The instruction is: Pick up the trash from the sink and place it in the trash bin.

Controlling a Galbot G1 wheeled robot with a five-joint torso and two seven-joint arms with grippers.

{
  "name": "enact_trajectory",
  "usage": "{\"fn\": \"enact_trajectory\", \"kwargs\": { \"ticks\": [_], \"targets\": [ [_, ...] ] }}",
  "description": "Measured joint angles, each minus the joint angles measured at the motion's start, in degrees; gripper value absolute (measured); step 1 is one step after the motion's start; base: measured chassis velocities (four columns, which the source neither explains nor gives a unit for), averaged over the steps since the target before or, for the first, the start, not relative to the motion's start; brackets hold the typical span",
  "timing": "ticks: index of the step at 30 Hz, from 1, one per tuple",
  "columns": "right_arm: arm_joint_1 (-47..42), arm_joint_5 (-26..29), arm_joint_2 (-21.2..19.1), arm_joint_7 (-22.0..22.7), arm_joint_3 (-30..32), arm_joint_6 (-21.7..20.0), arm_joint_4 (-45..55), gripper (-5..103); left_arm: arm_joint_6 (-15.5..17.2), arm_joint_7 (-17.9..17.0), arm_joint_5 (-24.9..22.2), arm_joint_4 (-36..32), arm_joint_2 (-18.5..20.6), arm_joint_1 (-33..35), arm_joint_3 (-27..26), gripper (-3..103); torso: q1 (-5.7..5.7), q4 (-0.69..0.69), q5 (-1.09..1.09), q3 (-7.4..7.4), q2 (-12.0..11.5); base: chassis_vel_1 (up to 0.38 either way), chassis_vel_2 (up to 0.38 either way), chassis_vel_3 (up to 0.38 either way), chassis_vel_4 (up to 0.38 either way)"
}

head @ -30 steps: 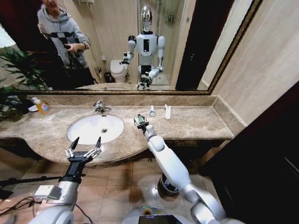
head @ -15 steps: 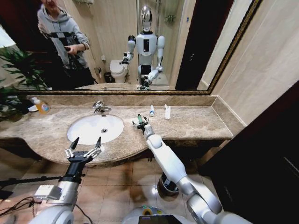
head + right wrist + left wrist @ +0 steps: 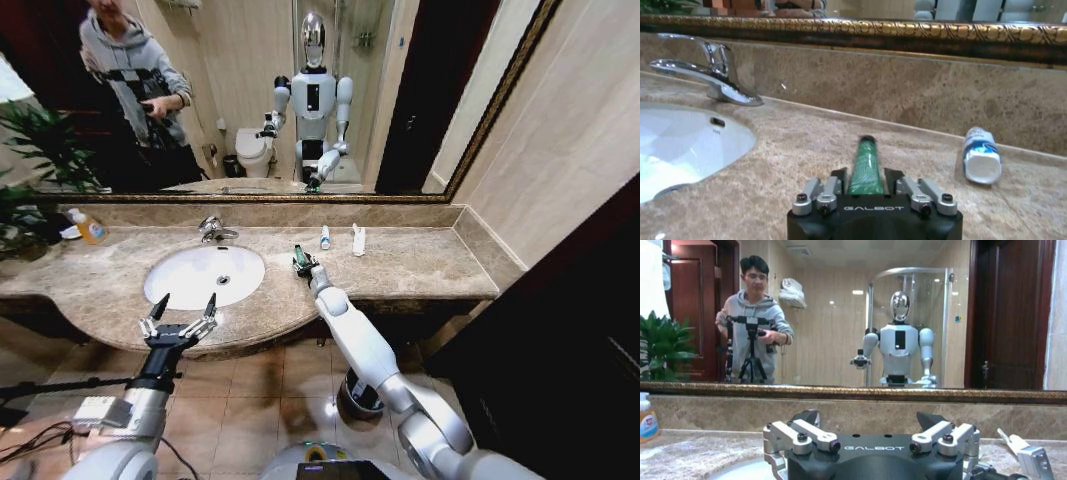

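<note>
A dark green tube (image 3: 298, 254) (image 3: 865, 162) of trash lies on the marble counter just right of the white sink (image 3: 190, 285) (image 3: 687, 140). My right gripper (image 3: 301, 263) (image 3: 864, 174) is low over the tube, closing on it, and the tube rests on the stone. Farther back lie a white and blue tube with a white cap (image 3: 325, 237) (image 3: 980, 159) and a white packet (image 3: 358, 239). Before the counter's front edge my left gripper (image 3: 181, 312) (image 3: 869, 419) hangs open and holds nothing. The black trash bin (image 3: 350, 402) stands on the floor under my right arm.
The chrome faucet (image 3: 212, 229) (image 3: 713, 75) rises behind the basin. A yellow-orange soap bottle (image 3: 90, 229) (image 3: 647, 416) stands at the far left by a plant (image 3: 40, 150). A mirror and backsplash close off the back; the wall ends the counter on the right.
My right gripper moved down over the green tube and its fingers closed in partway around it. The left arm has stayed still.
</note>
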Motion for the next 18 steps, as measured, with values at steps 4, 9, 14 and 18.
{"fn": "enact_trajectory", "kwargs": {
  "ticks": [4,9,14,18],
  "targets": [
    [-0.7,0.0,-0.4,0.0,0.1,0.2,0.9,26,0.0,0.0,0.0,0.0,0.0,0.0,0.0,100,0.00,0.00,0.00,-0.01,0.0,0.000,0.000,0.000,0.000],
    [-1.3,0.1,-0.8,0.0,0.2,0.3,2.0,13,0.0,0.0,0.0,0.0,0.0,0.0,0.0,100,0.00,0.00,0.00,-0.01,0.0,0.000,0.000,0.000,0.000],
    [-2.1,0.3,-1.8,0.0,0.5,0.6,4.2,8,0.0,0.0,0.0,0.0,0.0,0.0,0.0,100,0.00,0.00,0.00,0.00,0.0,0.000,0.000,0.000,0.000],
    [-4.0,0.5,-4.1,-0.5,1.2,1.1,8.9,8,0.0,0.0,0.0,0.0,0.0,0.0,0.0,100,0.00,0.00,0.00,0.00,0.0,0.000,0.000,0.000,0.000]
  ]
}}
